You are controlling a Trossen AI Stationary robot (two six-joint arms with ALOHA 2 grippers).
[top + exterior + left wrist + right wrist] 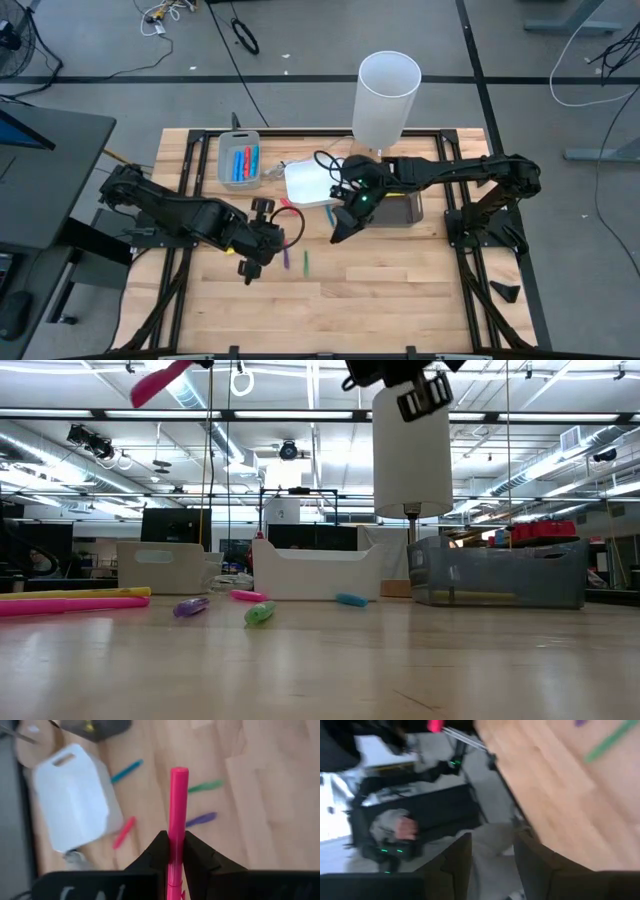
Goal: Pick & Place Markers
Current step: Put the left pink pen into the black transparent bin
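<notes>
The jaws of the left gripper (174,851) are shut tight on a long bright pink marker (176,815), which sticks out past the dark fingers (155,854). From above, this gripper (252,265) hangs over the near left part of the pale wooden plank tabletop (400,290). The jaws of the right gripper (492,851) are open with nothing between them. From above, that gripper (343,228) is over the middle of the tabletop, close to the flat white plastic tray (306,183).

More markers lie loose on the wood. A thin green marker (306,262) and a short purple marker (288,258) lie side by side, just beside the left gripper. In the left wrist view a blue marker (127,770) and a red-pink marker (124,832) lie next to the white tray (70,800). A small clear grey tray (239,158) at the far left of the tabletop holds blue and red markers (242,163). A dark grey tray (400,207) sits under the right arm. A tall white plastic cup-shaped tube (386,95) stands at the far edge.

From tabletop height, long pink and yellow markers (70,601) lie at the left. The wood looks smooth and light. Behind it is a big open room with long ceiling lights, pipes, screens and desks. The floor around the tabletop is grey, with black cables (244,36) lying on it.
</notes>
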